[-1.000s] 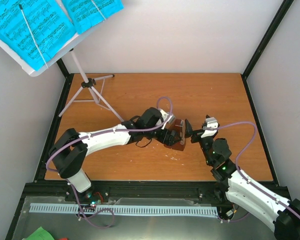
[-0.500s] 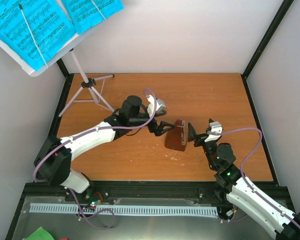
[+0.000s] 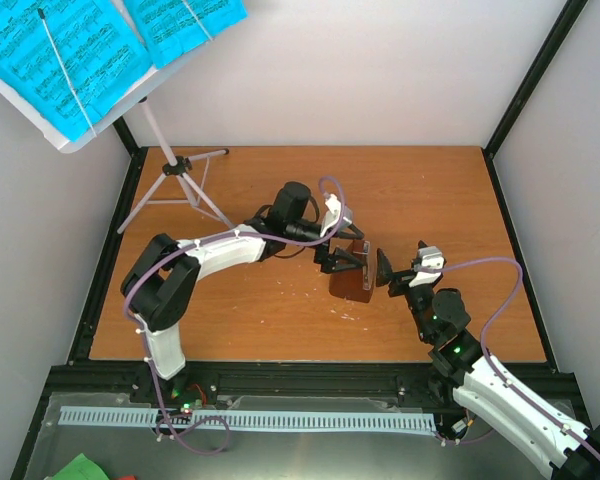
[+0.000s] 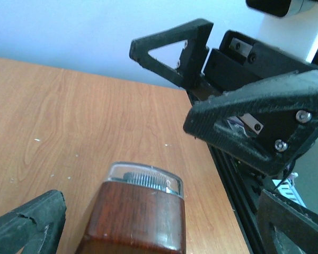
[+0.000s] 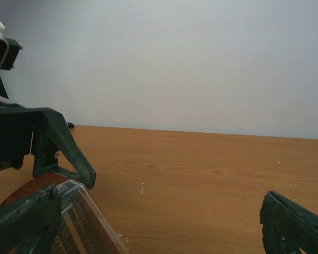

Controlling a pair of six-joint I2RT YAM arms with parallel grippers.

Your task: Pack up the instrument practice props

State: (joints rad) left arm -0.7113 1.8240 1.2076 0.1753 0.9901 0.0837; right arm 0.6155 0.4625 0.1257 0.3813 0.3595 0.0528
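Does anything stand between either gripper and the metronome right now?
Nothing visible does. The metronome stands upright with the open left gripper right at its left side and the open right gripper close on its right.

Metronome [image 3: 353, 272] stands on the desk [image 3: 430, 190], about centre, a little right. Left tool [image 3: 342, 259] sits at its far-left side, a finger either side of the metronome's top. Right tool [image 3: 392, 274] is just right of it. Music stand [image 3: 175, 185] occupies the far left corner, with sheet-music pages [image 3: 70, 60] on its top.
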